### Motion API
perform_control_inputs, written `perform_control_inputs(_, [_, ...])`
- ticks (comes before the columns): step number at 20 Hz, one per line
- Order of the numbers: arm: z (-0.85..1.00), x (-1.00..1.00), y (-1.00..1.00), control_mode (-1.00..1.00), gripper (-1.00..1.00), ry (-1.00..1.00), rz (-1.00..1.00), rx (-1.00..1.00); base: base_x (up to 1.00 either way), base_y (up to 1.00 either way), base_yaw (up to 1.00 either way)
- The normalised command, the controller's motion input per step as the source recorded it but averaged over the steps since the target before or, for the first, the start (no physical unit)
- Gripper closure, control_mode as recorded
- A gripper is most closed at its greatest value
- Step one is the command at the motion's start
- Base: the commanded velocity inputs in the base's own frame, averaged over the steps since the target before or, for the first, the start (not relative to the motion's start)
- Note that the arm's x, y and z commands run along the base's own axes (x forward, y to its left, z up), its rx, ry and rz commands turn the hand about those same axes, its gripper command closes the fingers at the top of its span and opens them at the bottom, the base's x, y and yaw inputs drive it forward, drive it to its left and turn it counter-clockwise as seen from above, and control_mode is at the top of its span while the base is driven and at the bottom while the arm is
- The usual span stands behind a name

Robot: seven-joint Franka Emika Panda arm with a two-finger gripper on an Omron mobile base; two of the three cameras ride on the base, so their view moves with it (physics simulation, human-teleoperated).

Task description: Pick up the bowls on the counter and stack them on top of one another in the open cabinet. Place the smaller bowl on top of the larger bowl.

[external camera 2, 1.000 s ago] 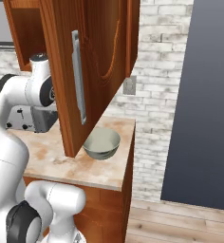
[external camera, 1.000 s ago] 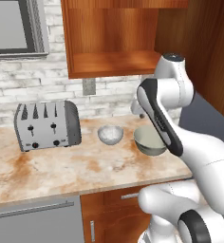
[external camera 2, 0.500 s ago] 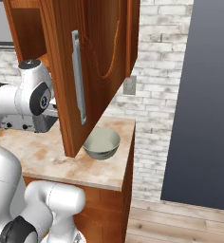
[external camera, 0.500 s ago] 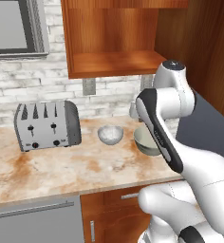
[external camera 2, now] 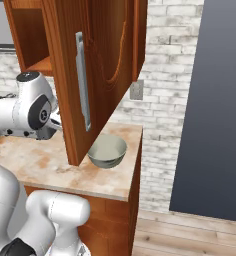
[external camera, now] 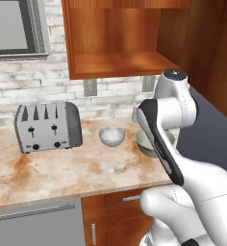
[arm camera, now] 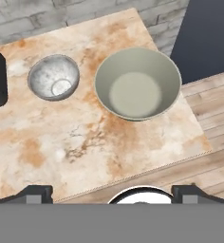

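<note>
While the gripper (arm camera: 109, 193) hangs high over the counter's (arm camera: 61, 137) near edge with its jaws spread wide and nothing between them, neither bowl is yet in hand, so every risk lies ahead. Nearest to the fingers in the hand view is bare marble; a straight descent from here would meet the slab and not a rim, so the hand must first travel out over a bowl. Next comes the larger bowl (arm camera: 137, 85), sitting close to the counter's end, where the floor shows just past the edge. Its wall is thin and sloped, and I judge that a pinch set too shallow on the rim could let it tip or slide out, and a nudge toward that end could push it off the slab. Beside it but apart sits the smaller bowl (arm camera: 53, 76), with the toaster (external camera: 48, 126) further along; a wide swing of the elbow could knock either one. Farthest and highest is the open cabinet (external camera: 118, 62), its shelf above the bowls and its door (external camera 2: 85, 75) hanging out over the counter's end, right above the larger bowl in the right base view. Lifting straight up there looks likely to strike the door's lower edge, and taking the smaller bowl first would spoil the stacking order.
</note>
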Motion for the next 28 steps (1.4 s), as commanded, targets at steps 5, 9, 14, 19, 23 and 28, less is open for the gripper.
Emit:
perform_control_inputs(5, [-0.03, -0.03, -0.04, -1.0, -1.0, -0.03, -0.14, 0.04, 0.0, 0.0, 0.0])
perform_control_inputs(9, [-0.03, -0.07, -0.08, -1.0, -1.0, -0.04, -0.13, 0.08, 0.0, 0.0, 0.0])
perform_control_inputs(14, [-0.07, -0.04, -0.04, -1.0, -1.0, -0.06, -0.15, 0.08, 0.0, 0.0, 0.0])
perform_control_inputs(19, [-0.11, 0.0, 0.01, -1.0, -1.0, -0.03, -0.23, 0.03, 0.0, 0.0, 0.0])
perform_control_inputs(23, [-0.12, 0.0, 0.0, -1.0, -1.0, -0.01, -0.25, 0.0, 0.0, 0.0, 0.0])
perform_control_inputs(28, [-0.03, 0.0, 0.0, -1.0, -1.0, -0.06, -0.19, 0.04, 0.0, 0.0, 0.0])
